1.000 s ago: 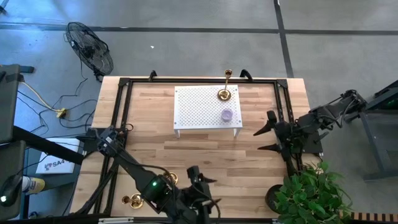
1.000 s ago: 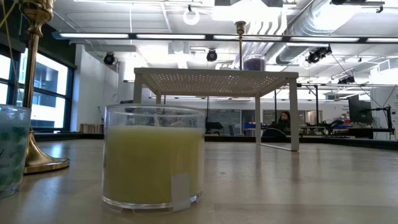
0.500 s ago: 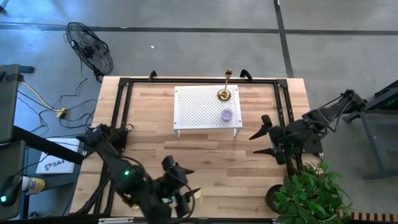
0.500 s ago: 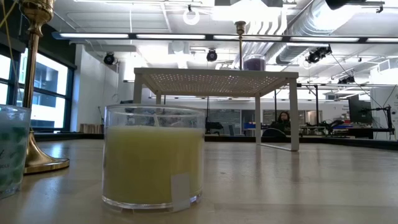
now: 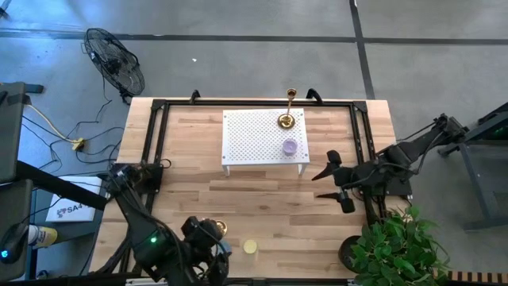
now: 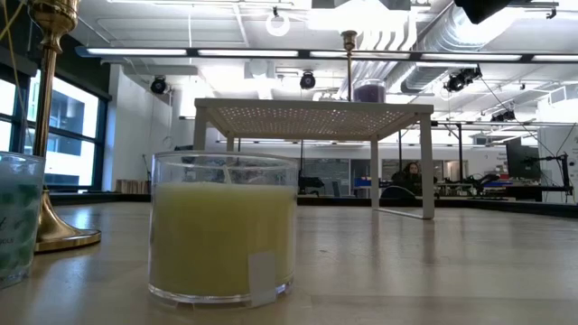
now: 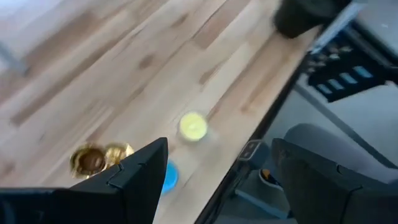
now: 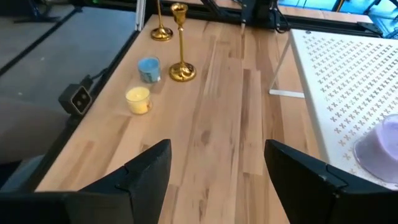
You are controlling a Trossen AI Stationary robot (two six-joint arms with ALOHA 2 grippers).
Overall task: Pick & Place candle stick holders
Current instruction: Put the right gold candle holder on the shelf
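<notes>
A tall slim gold candle stick holder [image 8: 181, 68] and a short one [image 8: 161, 33] stand on their round bases near the table's near left corner. The tall one also shows in the high view [image 5: 221, 228] and the low view [image 6: 52, 135]. Another tall gold holder [image 5: 287, 117] stands on the white perforated stand [image 5: 254, 139]. My left gripper [image 5: 210, 249] hovers open and empty over the near left corner, beside the holders; one holder [image 7: 93, 158] shows in the left wrist view. My right gripper [image 5: 333, 181] is open and empty at the table's right, beside the stand.
A yellow candle in a glass [image 5: 251, 247] and a blue candle [image 8: 148, 69] stand by the near-left holders. A purple candle [image 5: 290, 146] sits on the stand. A black frame [image 5: 159, 119] runs along the table's edges. A potted plant [image 5: 397, 242] stands off the near right corner.
My left gripper has swung along the near edge toward the table's left, uncovering the yellow candle and the tall holder. My right gripper has reached a little toward the table's left and stays open.
</notes>
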